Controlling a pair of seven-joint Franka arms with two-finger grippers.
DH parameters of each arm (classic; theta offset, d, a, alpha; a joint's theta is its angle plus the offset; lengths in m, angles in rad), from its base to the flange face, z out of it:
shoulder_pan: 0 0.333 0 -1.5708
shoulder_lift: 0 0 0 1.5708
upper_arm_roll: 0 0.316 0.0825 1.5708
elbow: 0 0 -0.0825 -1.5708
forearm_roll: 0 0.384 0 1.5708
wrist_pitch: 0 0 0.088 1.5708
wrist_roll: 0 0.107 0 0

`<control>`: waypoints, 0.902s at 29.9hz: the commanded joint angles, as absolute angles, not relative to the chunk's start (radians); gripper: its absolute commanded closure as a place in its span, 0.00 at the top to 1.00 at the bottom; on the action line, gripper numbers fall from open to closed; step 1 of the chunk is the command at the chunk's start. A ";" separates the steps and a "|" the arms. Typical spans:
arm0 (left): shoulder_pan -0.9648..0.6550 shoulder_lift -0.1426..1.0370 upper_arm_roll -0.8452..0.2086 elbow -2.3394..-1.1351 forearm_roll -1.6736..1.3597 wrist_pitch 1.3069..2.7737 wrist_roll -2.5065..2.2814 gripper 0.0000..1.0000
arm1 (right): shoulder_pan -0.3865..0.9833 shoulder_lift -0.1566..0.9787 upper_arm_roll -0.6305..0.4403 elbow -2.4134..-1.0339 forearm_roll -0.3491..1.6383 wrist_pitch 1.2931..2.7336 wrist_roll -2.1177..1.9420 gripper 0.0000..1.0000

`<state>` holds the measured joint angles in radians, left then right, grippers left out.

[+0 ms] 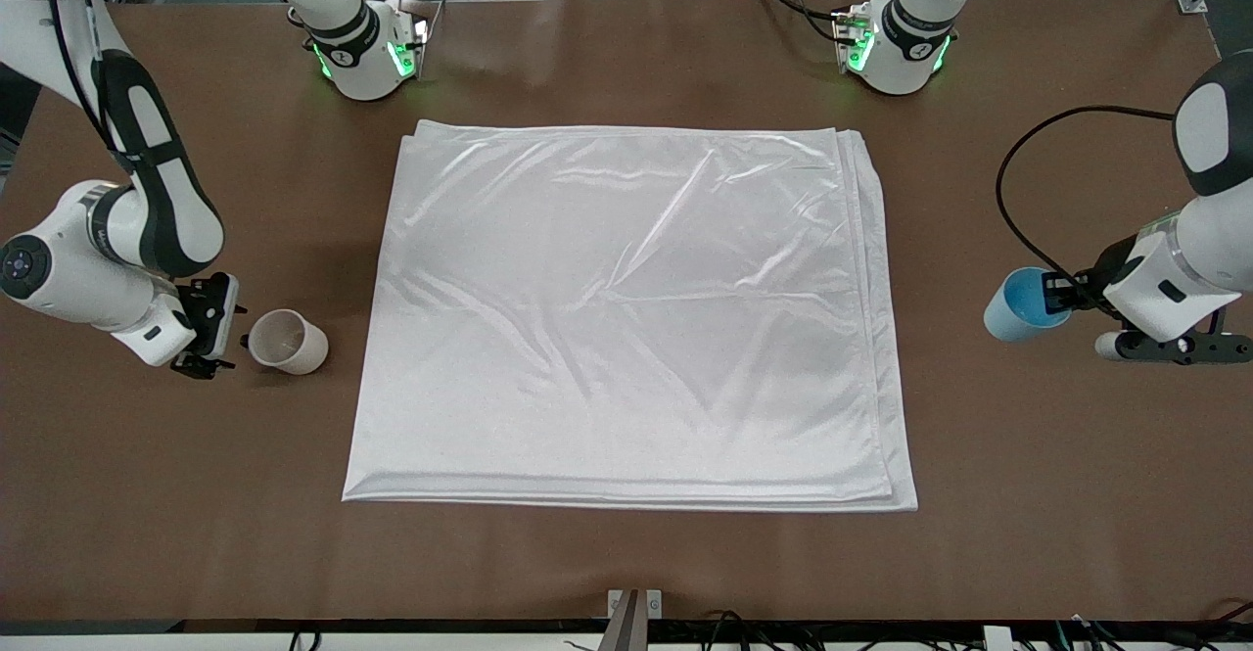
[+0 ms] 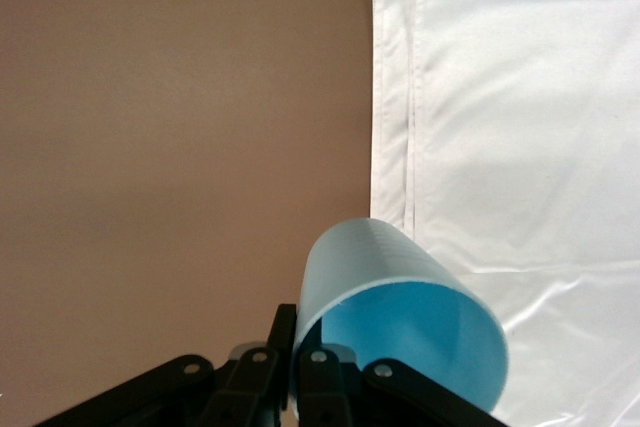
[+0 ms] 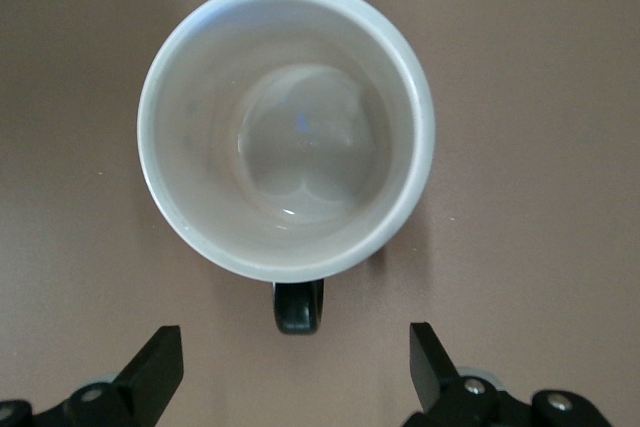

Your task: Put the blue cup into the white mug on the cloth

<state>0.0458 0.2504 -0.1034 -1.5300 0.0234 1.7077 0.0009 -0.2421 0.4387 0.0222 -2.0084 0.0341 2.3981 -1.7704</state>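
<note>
The blue cup (image 1: 1013,306) is tilted on its side over bare table, just off the cloth (image 1: 626,318) at the left arm's end. My left gripper (image 1: 1059,294) is shut on its rim, one finger inside and one outside. The left wrist view shows the gripper (image 2: 297,332), the cup (image 2: 400,297) and the cloth's edge (image 2: 520,127). The white mug (image 1: 287,341) stands upright on bare table off the cloth at the right arm's end. My right gripper (image 1: 210,328) is open beside it. In the right wrist view the gripper (image 3: 292,352) faces the mug (image 3: 285,127) and its dark handle (image 3: 298,307).
The brown table (image 1: 626,563) surrounds the cloth on all sides. Both arm bases (image 1: 367,54) stand along the table edge farthest from the front camera. A black cable (image 1: 1018,171) loops over the table by the left arm. A metal bracket (image 1: 634,612) sits at the near edge.
</note>
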 commanded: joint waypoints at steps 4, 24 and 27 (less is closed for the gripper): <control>0.048 0.235 -0.110 -1.500 0.020 1.678 0.014 0.00 | -0.250 0.462 0.031 -2.002 0.063 2.422 -1.804 1.00; 0.048 0.221 -0.127 -1.431 0.032 1.628 0.026 0.00 | -0.264 0.503 0.032 -2.025 0.092 2.447 -1.805 0.99; 0.046 0.219 -0.132 -1.431 0.029 1.628 0.025 0.00 | -0.264 0.503 0.032 -2.029 0.097 2.445 -1.805 0.98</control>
<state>0.0440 0.2257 -0.1175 -1.4412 0.0236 1.6458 0.0037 -0.2486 0.5064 0.0217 -2.0118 0.0618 2.4338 -1.7767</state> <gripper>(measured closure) 0.952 0.009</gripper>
